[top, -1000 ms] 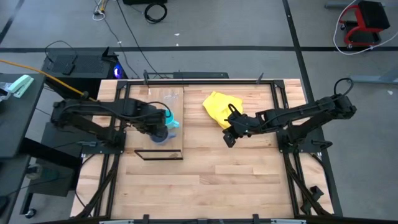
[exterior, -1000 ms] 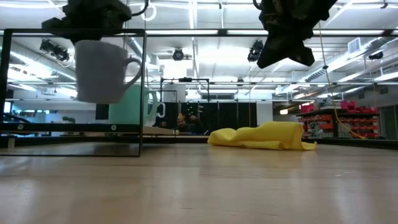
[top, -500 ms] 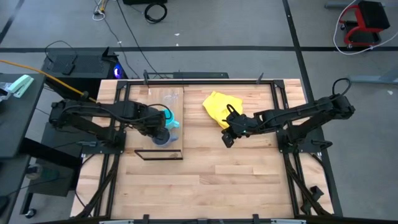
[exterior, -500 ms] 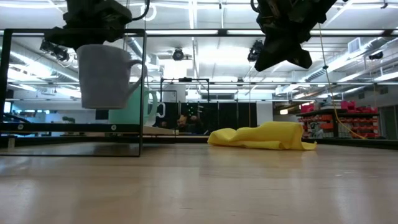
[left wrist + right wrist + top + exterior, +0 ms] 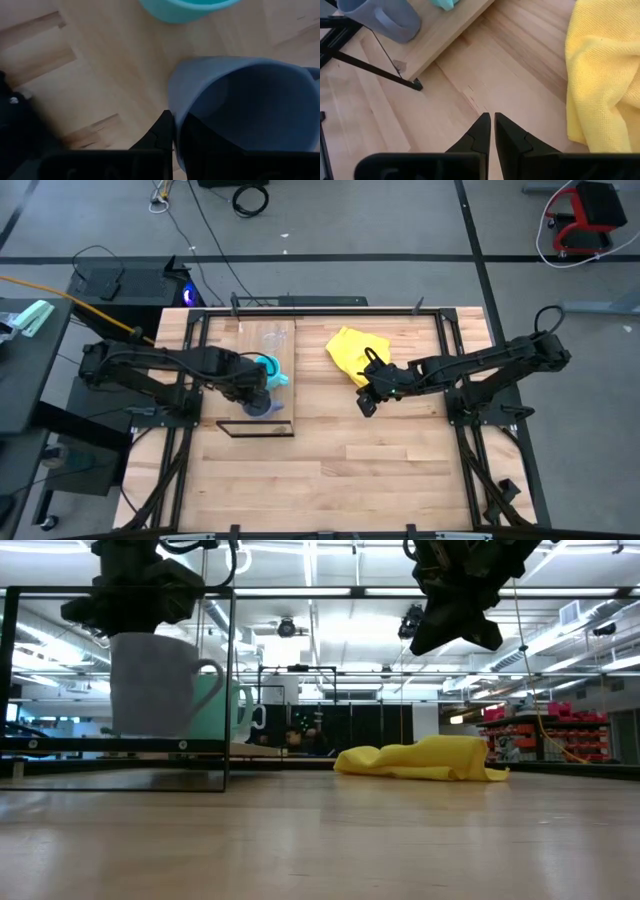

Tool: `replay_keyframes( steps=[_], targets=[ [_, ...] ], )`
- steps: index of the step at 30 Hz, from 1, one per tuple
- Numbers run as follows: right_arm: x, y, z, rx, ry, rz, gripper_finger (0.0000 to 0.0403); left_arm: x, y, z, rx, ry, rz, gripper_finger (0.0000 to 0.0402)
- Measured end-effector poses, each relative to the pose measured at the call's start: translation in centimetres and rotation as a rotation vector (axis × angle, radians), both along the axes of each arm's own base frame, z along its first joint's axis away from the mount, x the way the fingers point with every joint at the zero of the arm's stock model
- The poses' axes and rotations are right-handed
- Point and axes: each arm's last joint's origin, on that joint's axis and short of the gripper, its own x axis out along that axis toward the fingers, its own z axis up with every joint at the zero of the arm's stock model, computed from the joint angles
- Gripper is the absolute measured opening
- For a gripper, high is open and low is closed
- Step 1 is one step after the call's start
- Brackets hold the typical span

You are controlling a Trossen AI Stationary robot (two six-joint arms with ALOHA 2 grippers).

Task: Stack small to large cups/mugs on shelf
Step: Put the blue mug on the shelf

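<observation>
One dark blue-grey mug (image 5: pixel 155 683) has dropped lower onto the shelf (image 5: pixel 120 745).

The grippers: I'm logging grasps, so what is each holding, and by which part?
The left gripper is shut on the blue-grey mug, pinching its rim wall above the shelf. The right gripper is shut and holds nothing.

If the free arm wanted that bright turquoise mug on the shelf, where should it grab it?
Probably by the rim, from straight above. The cyan mug stands upright with its mouth open upward, so one finger can go inside the wall. The blue-grey mug, held by the left gripper, sits close beside it, crowding a sideways approach.
</observation>
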Motion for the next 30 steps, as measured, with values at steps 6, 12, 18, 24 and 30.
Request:
replay_keyframes(
  steps=[6, 12, 18, 24, 30],
  targets=[
    [0.0, 0.0, 0.0, 0.0, 0.001, 0.0, 0.0031, -0.08, -0.01, -0.38, -0.003, 0.009, -0.002, 0.0022],
    [0.0, 0.0, 0.0, 0.0, 0.0, 0.0, 0.0031, -0.04, -0.01, -0.37, -0.001, 0.004, -0.011, 0.0022],
    [0.0, 0.0, 0.0, 0.0, 0.0, 0.0, 0.0031, 0.0, -0.01, -0.39, 0.003, 0.005, -0.034, 0.0041],
    [0.0, 0.0, 0.0, 0.0, 0.0, 0.0, 0.0031, 0.02, 0.02, -0.39, 0.011, 0.004, -0.028, 0.0042],
    [0.0, 0.0, 0.0, 0.0, 0.0, 0.0, 0.0031, 0.02, 0.03, -0.39, 0.015, 0.004, -0.027, 0.0046]
  ],
)
